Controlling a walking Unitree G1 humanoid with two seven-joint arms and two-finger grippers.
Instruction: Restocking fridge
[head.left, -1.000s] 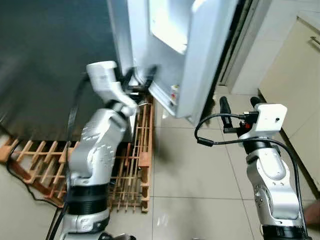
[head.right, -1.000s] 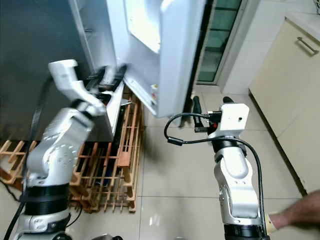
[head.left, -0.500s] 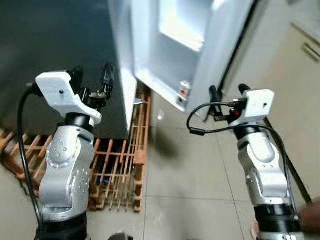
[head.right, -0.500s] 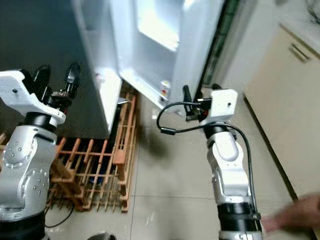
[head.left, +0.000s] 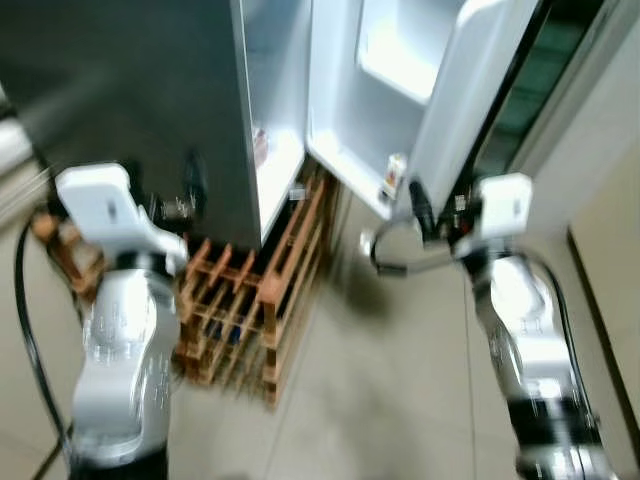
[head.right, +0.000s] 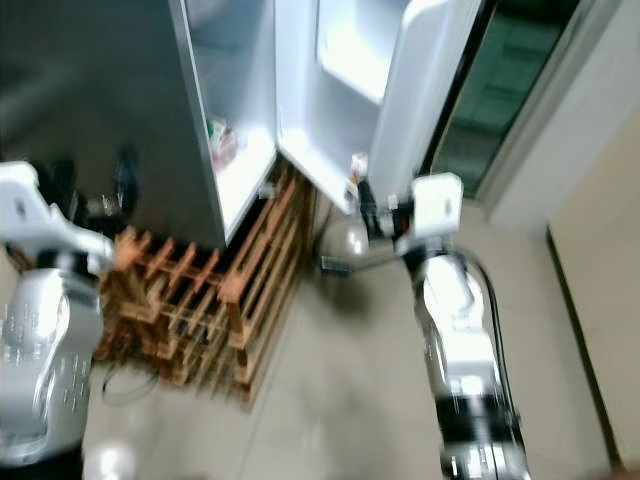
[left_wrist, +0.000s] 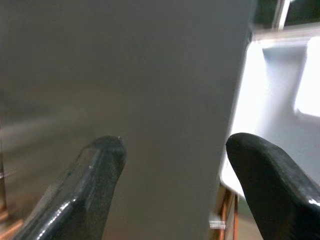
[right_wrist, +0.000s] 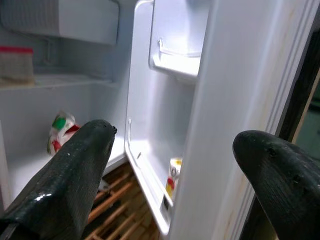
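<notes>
Judging from the fridge door (head.left: 455, 90) standing open in the upper middle of the frame, you have only the opening done and all stocking left, since the left gripper (left_wrist: 172, 165) and right gripper (right_wrist: 172, 165) are both spread wide and empty, while the right wrist view shows a packet (right_wrist: 61, 131) on the shelf.

A wooden slatted pallet (head.left: 262, 300) lies on a pale tiled floor (head.left: 380, 400). At the right stands a dark glass door (head.right: 505, 90) with a light frame; a cream cabinet (head.right: 610, 290) sits at the far right edge. A black cable (head.right: 125, 385) trails on the floor near the pallet's front corner. The eye views are motion-blurred.
</notes>
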